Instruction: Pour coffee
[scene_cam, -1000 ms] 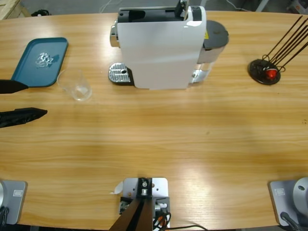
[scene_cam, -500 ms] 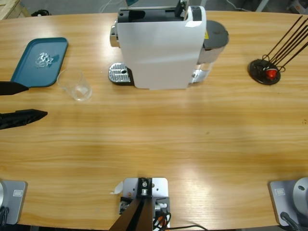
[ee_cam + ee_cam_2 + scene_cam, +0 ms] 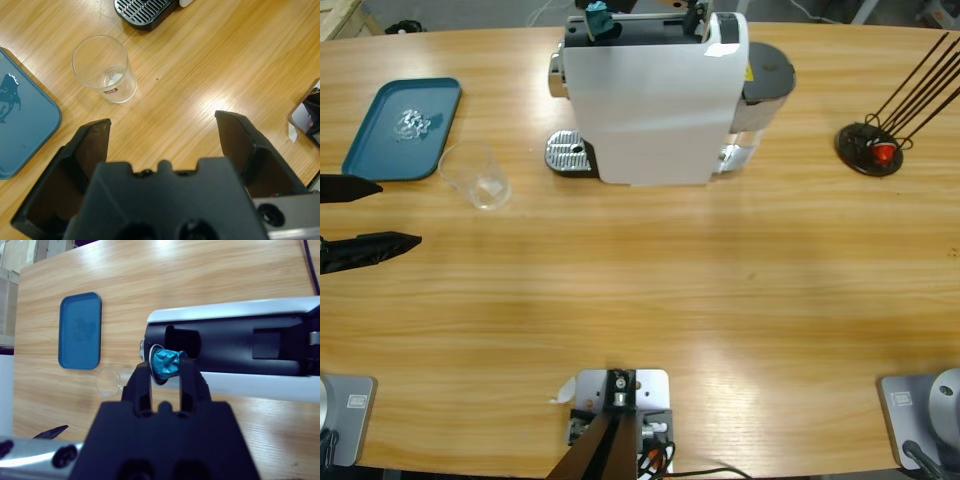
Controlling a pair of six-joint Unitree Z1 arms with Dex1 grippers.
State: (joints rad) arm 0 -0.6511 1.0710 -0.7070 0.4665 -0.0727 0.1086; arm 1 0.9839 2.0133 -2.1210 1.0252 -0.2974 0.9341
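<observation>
Teal foil showed between the jaws of my right pincer (image 3: pixel 165 371): it was clamped on a crumpled teal coffee capsule (image 3: pixel 165 364) held right over the open slot in the black top of the white box-shaped coffee machine (image 3: pixel 650 95), at the far side of the wooden worktop (image 3: pixel 670 290). My left pincer (image 3: pixel 162 132) hung over the left part of the worktop with its jaws spread wide and nothing between them. Just beyond it stood the small clear glass tumbler (image 3: pixel 104 70), upright, beside the dark teal rectangular tray (image 3: pixel 400 130) and apart from the machine's ribbed metal drip grille (image 3: pixel 567 153). I could not make out any coffee in the tumbler.
</observation>
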